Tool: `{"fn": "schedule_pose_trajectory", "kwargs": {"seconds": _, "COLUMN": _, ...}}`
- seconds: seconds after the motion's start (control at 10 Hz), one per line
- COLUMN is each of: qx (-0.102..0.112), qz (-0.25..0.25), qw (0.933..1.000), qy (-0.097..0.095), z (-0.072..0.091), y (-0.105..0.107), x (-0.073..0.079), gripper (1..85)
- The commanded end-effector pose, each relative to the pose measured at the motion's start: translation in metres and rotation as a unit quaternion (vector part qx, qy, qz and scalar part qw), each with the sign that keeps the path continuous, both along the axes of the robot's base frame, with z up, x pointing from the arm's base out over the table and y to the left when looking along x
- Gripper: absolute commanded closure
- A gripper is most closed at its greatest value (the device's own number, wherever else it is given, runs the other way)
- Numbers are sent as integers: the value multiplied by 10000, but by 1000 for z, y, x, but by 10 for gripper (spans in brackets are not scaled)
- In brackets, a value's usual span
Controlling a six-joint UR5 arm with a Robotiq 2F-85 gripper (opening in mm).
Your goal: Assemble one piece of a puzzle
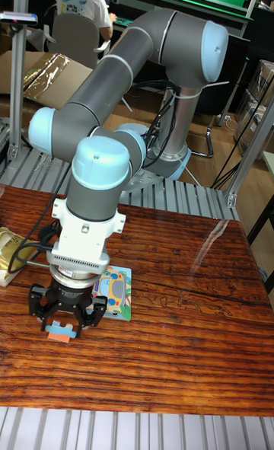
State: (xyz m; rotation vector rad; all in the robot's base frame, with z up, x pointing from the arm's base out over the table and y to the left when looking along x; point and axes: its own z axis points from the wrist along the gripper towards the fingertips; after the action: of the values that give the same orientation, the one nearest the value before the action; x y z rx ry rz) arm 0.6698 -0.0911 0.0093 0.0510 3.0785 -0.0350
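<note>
My tool [61, 331] hangs low over the worktop [183, 328], and its fingers are closed around a small orange puzzle piece [58, 333], which I hold just above the wood. The puzzle board [116, 292], with a picture of a car, lies flat just beside my tool, to its right and a little further back. I judge I must carry the piece that way. Its long axis I cannot tell.
</note>
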Motion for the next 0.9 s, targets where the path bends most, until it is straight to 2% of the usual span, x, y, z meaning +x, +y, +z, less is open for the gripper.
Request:
{"fn": "schedule_pose_trajectory", "kwargs": {"seconds": 0.0, "qx": 51, "qz": -54, "qw": 10000, "qy": 3, "z": 5, "y": 3, "x": -7, "gripper": 357}}
{"fn": "schedule_pose_trajectory", "kwargs": {"seconds": 0.8, "qx": 100, "qz": -108, "qw": 9999, "qy": 25, "z": 9, "y": 9, "x": -16, "gripper": 370}}
